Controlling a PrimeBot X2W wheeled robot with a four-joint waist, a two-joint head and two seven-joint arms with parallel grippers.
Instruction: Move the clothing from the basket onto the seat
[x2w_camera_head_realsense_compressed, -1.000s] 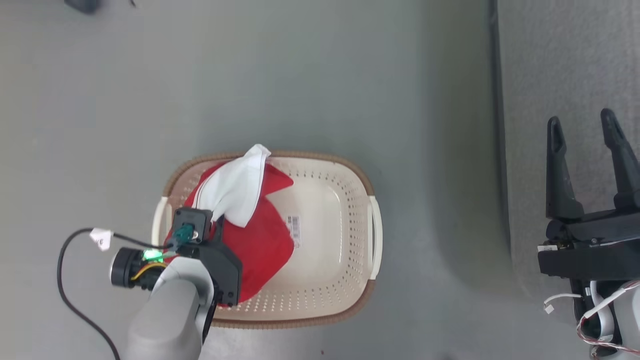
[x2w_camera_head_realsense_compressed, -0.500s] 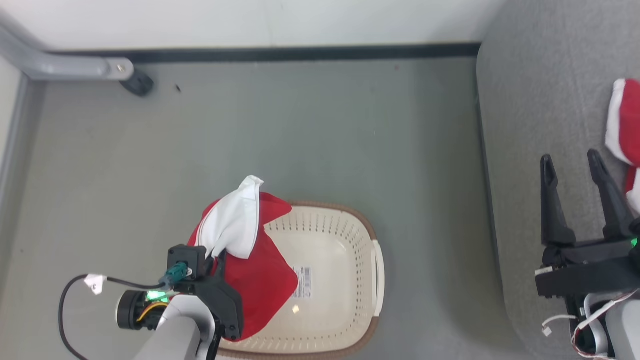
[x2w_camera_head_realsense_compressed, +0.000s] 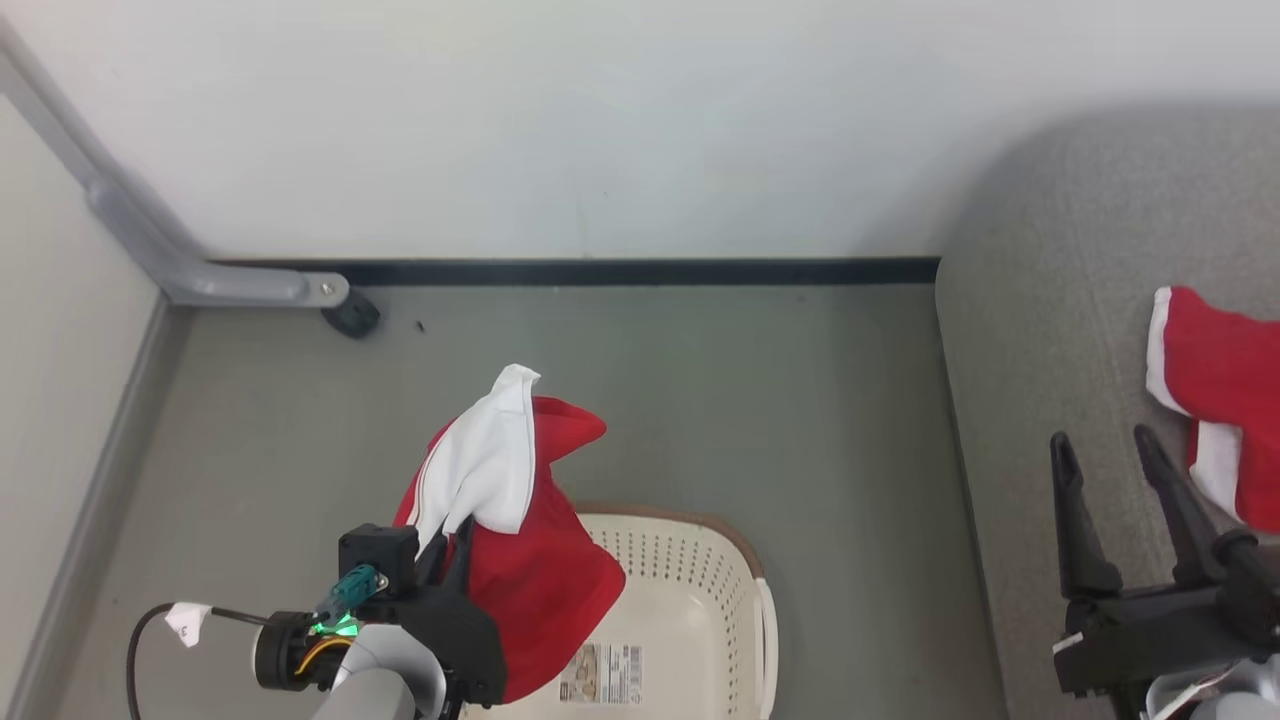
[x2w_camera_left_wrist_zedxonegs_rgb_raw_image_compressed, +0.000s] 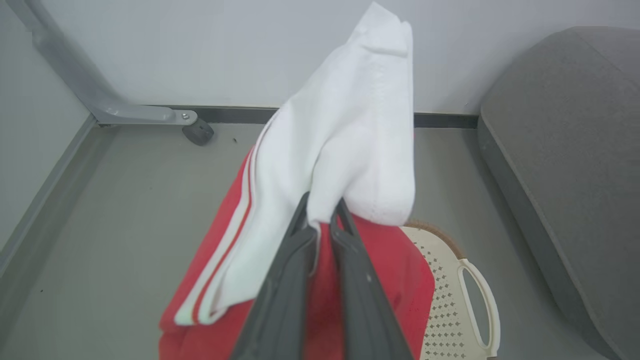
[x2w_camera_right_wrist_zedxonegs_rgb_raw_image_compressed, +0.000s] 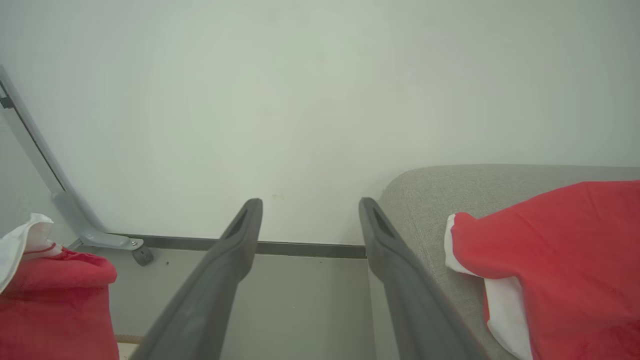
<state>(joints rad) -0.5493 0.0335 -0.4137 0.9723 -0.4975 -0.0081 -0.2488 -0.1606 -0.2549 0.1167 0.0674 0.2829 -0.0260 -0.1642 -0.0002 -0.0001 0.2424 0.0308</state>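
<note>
Garment hanging from left gripper above basket, at risk of slipping on the way to the seat.

Left gripper (x2w_camera_left_wrist_zedxonegs_rgb_raw_image_compressed: 322, 212) is pinching a small fold of the white panel of the red garment (x2w_camera_head_realsense_compressed: 535, 590) with its jaws nearly together. The cloth is dangling over the left part of the basket (x2w_camera_head_realsense_compressed: 745, 575), with the seat (x2w_camera_head_realsense_compressed: 1040, 420) lying well apart to the right. Right gripper (x2w_camera_head_realsense_compressed: 1100, 437) is hovering by the seat edge, fingers spread wide, carrying nothing. Likely trouble: the thin bite on loose fabric may be giving way during the swing across. The low red hem may be snagging the basket rim and dragging it. A release short of the cushion would be dropping the garment on the floor. Counting: two garments, one held and a second garment (x2w_camera_head_realsense_compressed: 1225, 400) lying on the seat. One basket, its visible bottom looking bare but partly hidden. One seat, two grippers.
</note>
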